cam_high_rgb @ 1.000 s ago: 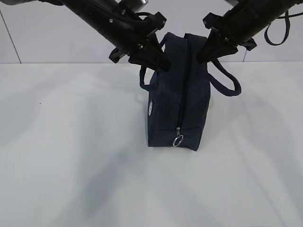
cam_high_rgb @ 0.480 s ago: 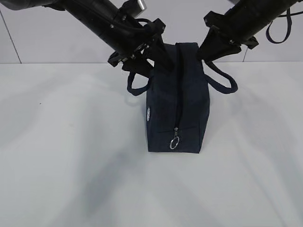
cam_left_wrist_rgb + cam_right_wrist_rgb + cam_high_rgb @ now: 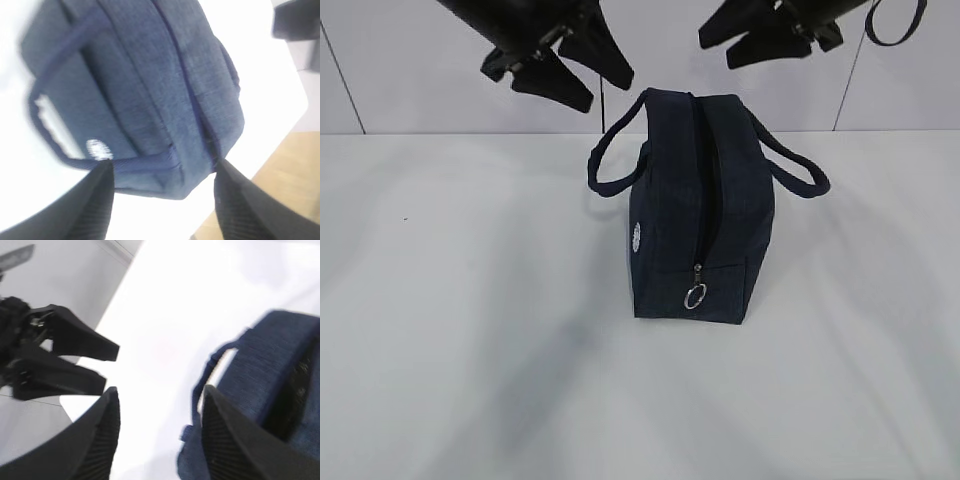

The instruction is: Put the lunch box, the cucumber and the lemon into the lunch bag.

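A dark navy lunch bag stands upright near the middle of a white table, its narrow end facing the viewer. Its two loop handles hang out to either side, one toward 9 o'clock and one toward 3 o'clock. A zipper runs over the top and down the near end, where a metal ring pull hangs low, at about 6 o'clock on the bag. A small round white logo shows on the bag's left flank.

Two black robot grippers hover above the bag without touching it. The left gripper sits at about 11 o'clock from the bag, the right gripper at about 1 o'clock. Both have their fingers spread apart and hold nothing; the left wrist view shows the bag between the parted fingers but well below them, and the right wrist view shows the same empty gap beside one handle.

No lunch box, cucumber or lemon appears anywhere on the table in these views. Judging by that, though the zipper is open along the top, the three items are probably already inside and the packing seems finished or nearly so. Whether anything is truly inside cannot be seen.
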